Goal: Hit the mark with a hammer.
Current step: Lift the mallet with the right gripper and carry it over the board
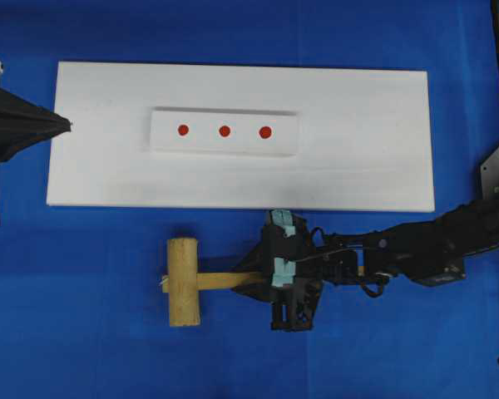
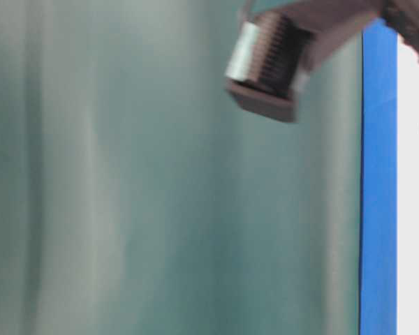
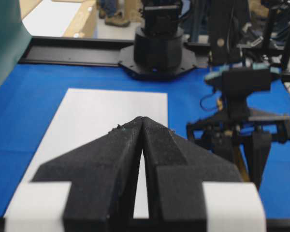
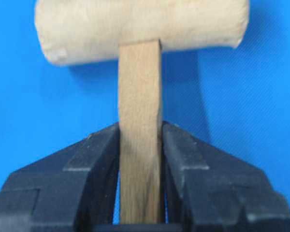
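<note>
Lying on the blue bench (image 1: 83, 332) just below the white board (image 1: 366, 174), hammer (image 1: 185, 281); right tool (image 4: 139, 145) pinching its handle on both sides; left tool (image 3: 142, 126) closed, holding nothing, pointing at the board's left edge; showing 3 red marks (image 1: 224, 130) on the raised white block (image 1: 287, 133).

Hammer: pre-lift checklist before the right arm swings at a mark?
1. Right gripper closed on the handle: ok, both fingers press its sides.
2. Grip spot: ok, on the handle, away from the head.
3. Hammer still flat on the blue cloth: ok, not yet lifted.
4. Marks uncovered on the block: ok, all three red dots show.
5. Left gripper out of the swing path: ok, shut, at the board's left edge.
6. Grip firm enough to lift: cannot tell.
</note>
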Controlling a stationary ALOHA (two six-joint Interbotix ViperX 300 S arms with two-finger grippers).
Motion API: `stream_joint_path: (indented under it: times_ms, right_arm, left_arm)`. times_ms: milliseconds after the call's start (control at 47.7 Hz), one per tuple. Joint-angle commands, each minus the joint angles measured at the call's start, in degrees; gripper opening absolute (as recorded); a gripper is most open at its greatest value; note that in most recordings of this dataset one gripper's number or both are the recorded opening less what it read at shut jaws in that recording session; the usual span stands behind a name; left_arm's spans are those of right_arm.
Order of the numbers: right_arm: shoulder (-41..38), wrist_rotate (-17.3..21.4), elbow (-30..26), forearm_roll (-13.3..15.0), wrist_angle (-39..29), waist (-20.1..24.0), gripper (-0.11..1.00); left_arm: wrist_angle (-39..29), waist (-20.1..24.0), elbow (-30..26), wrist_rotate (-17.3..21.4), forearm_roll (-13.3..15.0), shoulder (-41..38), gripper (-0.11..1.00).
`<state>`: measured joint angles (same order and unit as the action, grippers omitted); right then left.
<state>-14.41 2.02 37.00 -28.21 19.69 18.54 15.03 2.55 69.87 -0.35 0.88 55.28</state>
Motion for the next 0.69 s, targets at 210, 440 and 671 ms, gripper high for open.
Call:
stream_joint_path:
  times_ms: [210,440,671]
  right_arm:
    - [11.5,-3.4,1.8,0.1,-1.7,-2.5,0.10]
    - [19.7,-7.3,2.8,0.1,-4.5,-3.3,0.10]
    - [20.7,-8.4,2.8,0.2,-5.1,-4.6,0.10]
  left_arm:
    - [0.2,0.2,-0.7,-0.1,0.1,-0.1,0.00]
    - [-0.4,0.2,-0.7,-0.4,0.1,0.0,0.00]
    - [-1.1,0.2,-0.7,-0.4,0.1,0.0,0.00]
